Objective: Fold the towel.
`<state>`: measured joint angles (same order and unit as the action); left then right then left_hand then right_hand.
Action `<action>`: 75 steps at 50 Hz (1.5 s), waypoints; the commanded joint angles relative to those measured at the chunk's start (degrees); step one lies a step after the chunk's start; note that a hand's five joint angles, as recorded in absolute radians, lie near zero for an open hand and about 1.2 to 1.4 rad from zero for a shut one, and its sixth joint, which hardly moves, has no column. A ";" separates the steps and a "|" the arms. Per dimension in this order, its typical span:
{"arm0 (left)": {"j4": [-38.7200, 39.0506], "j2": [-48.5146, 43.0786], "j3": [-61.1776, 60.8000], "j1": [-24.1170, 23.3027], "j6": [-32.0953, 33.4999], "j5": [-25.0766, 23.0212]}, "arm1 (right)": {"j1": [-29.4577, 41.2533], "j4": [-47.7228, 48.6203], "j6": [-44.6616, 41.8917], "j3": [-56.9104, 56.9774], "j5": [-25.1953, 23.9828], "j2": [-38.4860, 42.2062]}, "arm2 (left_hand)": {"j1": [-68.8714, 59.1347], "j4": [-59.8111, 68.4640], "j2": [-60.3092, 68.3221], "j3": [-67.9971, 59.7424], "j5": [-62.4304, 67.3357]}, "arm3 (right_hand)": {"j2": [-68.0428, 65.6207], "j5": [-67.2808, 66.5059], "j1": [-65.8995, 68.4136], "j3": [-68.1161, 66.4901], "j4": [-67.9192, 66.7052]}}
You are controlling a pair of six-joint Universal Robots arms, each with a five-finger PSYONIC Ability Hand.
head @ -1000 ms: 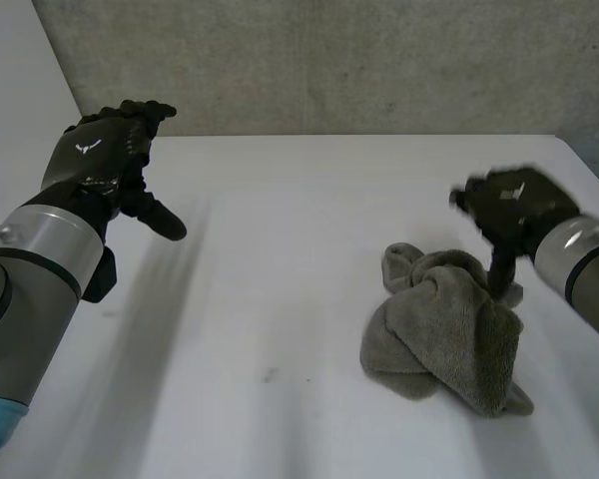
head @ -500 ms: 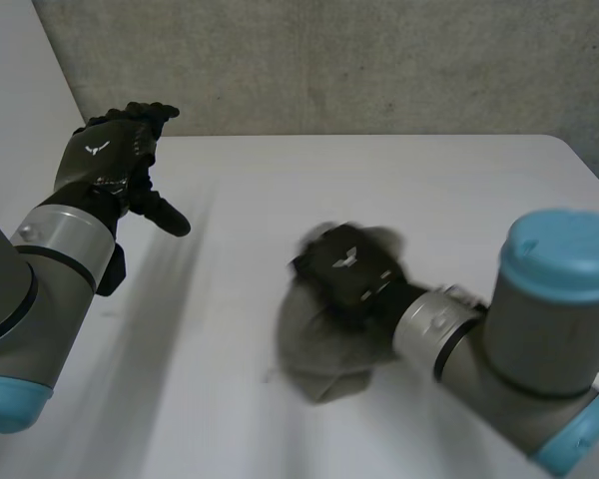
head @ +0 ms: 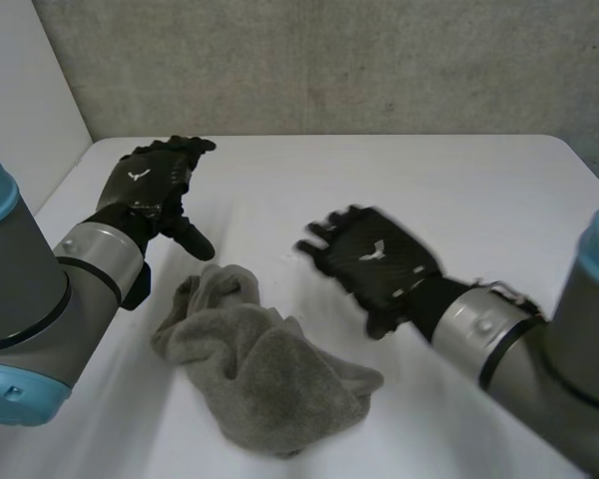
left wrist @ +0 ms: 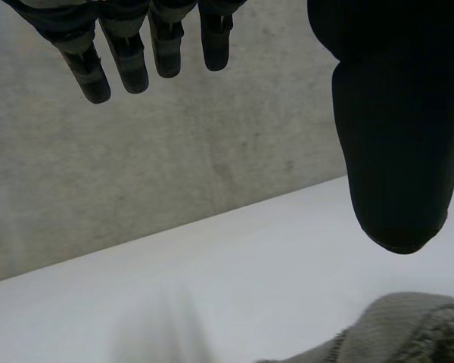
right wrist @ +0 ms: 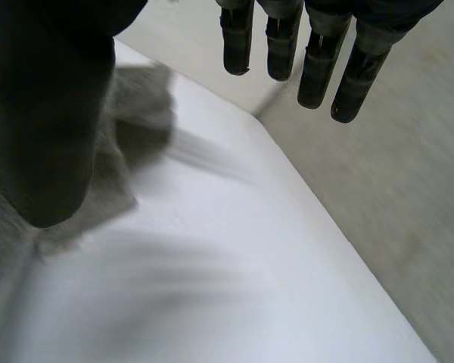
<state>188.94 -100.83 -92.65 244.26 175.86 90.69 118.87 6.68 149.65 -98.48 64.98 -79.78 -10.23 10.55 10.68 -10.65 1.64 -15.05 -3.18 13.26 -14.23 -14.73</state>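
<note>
Crumpled grey towel (head: 260,374) on white table (head: 399,190)

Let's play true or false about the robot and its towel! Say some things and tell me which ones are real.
1. The towel is folded flat and neat. False: it lies in a crumpled heap.
2. The right hand holds nothing. True.
3. The left hand is squeezing the towel. False: its fingers are open and the towel lies loose near its thumb.
4. The towel lies on the white table, between the two hands. True.
</note>
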 commanded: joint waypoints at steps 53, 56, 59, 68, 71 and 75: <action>-16.59 -14.74 2.83 6.06 22.86 -12.20 | 4.79 -16.78 44.06 16.31 3.05 21.25 | -69.77 69.45 69.32 -69.35 68.36 | -64.95 -66.82 66.74 -65.77 -65.27; -16.41 -15.27 7.40 5.71 22.24 -12.03 | 4.52 -14.50 41.78 19.82 4.80 20.45 | -69.77 69.45 69.32 -69.35 68.36 | -64.95 -66.82 66.74 -65.77 -65.27; -15.45 -14.92 15.66 5.44 20.31 -10.97 | 4.35 -12.65 34.31 27.20 8.14 19.49 | -69.77 69.45 69.32 -69.35 68.36 | -64.95 -66.82 66.74 -65.77 -65.27; -5.17 -9.39 34.37 5.00 -5.76 -0.70 | 3.12 10.99 11.90 33.88 21.50 11.58 | -69.77 69.45 69.32 -69.35 68.36 | -64.95 -66.82 66.74 -65.77 -65.27; -5.60 -8.85 33.07 4.57 -9.13 -0.42 | 3.03 15.91 11.54 31.51 20.45 11.14 | -69.77 69.45 69.32 -69.35 68.36 | -64.95 -66.82 66.74 -65.77 -65.27; -6.92 -8.59 24.39 3.07 -8.52 -0.60 | 3.64 8.39 11.11 29.23 19.05 12.10 | -69.77 69.45 69.32 -69.35 68.36 | -64.95 -66.82 66.74 -65.77 -65.27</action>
<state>183.10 -110.03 -59.47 248.81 169.05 89.91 122.04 19.21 160.85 -65.71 86.03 -68.32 -68.18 69.68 69.72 -69.69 58.81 -72.95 -63.47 74.43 -74.57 -76.38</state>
